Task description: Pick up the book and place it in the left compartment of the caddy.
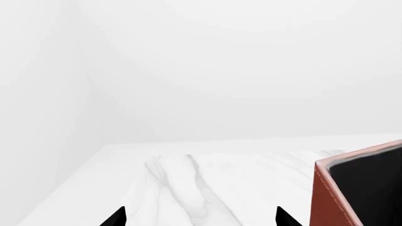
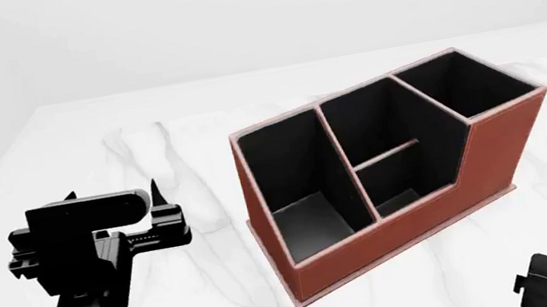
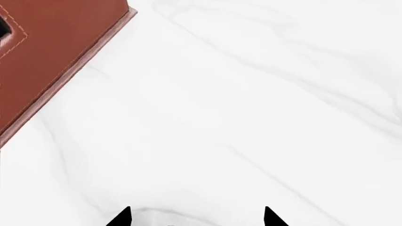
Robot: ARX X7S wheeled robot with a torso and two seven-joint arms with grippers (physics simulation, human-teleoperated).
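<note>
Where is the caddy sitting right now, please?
In the head view, the caddy stands on the marble table, centre-right, just right of the left tool.

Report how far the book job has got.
Done: nothing I can confirm; no book shows in any view. In hand: nothing; the left tool and right tool are open and empty. Left: the book must be found, picked up and put in the left compartment of the caddy.

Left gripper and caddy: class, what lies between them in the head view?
Only bare marble table lies between the left gripper and the caddy; no book shows.
</note>
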